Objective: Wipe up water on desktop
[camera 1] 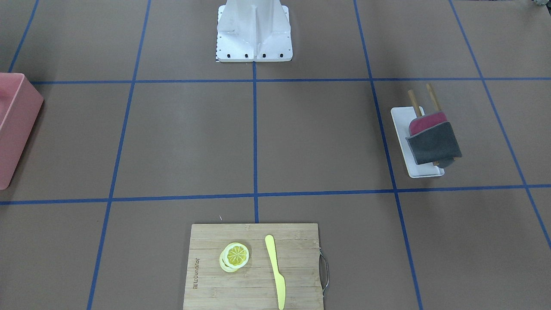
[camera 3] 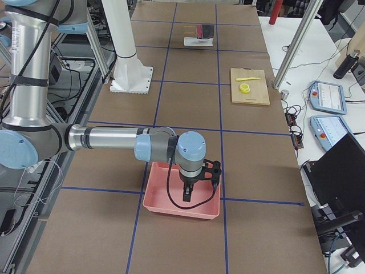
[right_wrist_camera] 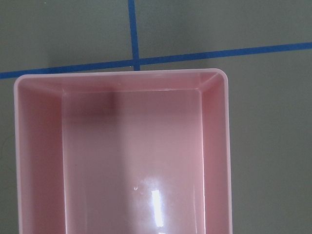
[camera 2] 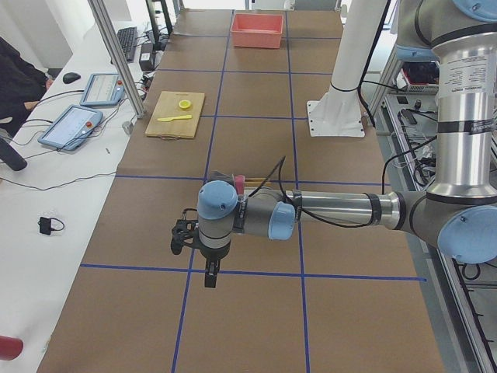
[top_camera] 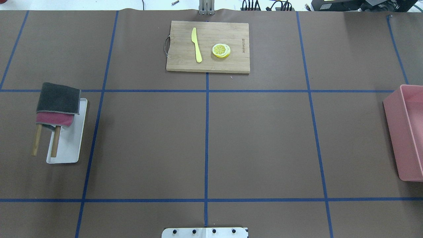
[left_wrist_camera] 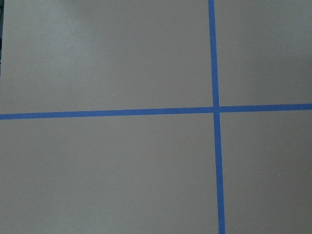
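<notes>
No wet patch can be made out on the brown, blue-taped surface [top_camera: 257, 142] in any view, so where the wiping must happen is uncertain; the task looks to be at its very start, with a cloth not yet fetched.

The left end effector [camera 2: 209, 277] hangs above the surface, pointing down, close to a tape crossing; it shows only in the left side view, so I cannot tell whether it is released or clenched, though nothing visibly hangs from it. The right end effector [camera 3: 187, 197] hovers over the pink bin [top_camera: 404, 132], and from the right side view alone its state cannot be told either.

A grey cloth [top_camera: 58, 98] and a red cloth [top_camera: 54, 119] are draped over a wooden rack [top_camera: 55, 141] standing on a white tray [top_camera: 71, 145]; this lies just beyond the left end effector, towards the middle of the surface, and well apart from the right one; the left arm is plainly the nearer.

The rack's rails run towards the robot, and the cloths sit at the end away from it; I judge the left end effector needs to shift inward and come down onto the grey cloth, which lies on top.
</notes>
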Tool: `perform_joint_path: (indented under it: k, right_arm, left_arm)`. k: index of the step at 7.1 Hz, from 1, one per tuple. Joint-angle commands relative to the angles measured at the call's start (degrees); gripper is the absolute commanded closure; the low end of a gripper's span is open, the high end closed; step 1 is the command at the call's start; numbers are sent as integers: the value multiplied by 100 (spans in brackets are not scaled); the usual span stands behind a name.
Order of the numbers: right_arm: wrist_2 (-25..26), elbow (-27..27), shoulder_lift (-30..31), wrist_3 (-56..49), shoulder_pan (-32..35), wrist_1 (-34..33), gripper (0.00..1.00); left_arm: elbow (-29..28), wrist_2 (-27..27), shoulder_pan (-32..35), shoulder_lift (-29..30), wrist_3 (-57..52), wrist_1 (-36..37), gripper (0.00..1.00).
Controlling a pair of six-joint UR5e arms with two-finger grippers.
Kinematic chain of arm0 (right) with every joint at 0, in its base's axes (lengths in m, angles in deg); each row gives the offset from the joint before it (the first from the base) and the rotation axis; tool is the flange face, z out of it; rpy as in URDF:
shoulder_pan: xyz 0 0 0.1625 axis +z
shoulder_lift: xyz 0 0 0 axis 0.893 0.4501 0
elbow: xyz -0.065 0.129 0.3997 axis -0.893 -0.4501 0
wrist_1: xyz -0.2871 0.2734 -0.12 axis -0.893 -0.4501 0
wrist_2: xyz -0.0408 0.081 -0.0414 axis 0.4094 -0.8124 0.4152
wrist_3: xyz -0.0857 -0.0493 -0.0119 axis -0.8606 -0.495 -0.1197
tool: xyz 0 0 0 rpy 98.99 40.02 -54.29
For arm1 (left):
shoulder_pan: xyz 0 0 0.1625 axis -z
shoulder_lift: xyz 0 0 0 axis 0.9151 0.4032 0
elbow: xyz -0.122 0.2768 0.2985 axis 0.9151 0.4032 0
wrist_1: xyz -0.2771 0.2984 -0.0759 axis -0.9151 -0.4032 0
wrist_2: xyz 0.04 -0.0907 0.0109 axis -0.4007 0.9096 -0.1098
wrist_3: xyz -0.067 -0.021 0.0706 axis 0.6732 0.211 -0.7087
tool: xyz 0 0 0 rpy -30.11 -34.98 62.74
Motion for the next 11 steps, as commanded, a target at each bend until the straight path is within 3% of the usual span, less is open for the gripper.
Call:
perform_joint_path:
  k: [1, 6, 8, 11]
  right_arm:
    - [33, 88, 4, 10, 1, 0, 0]
    - [34, 97, -48, 36, -8, -9, 0]
    - [-28, 123, -302, 45, -34, -17, 0]
    - [-1, 106, -751, 19, -324, -26, 0]
  left_arm:
    - [-8, 0, 0, 2, 5, 0, 2]
    - [45, 0, 0, 28, 31, 0, 2]
    - [263, 53, -78, 396, -12, -113, 2]
    - [405, 438, -832, 861, 1466, -465, 2]
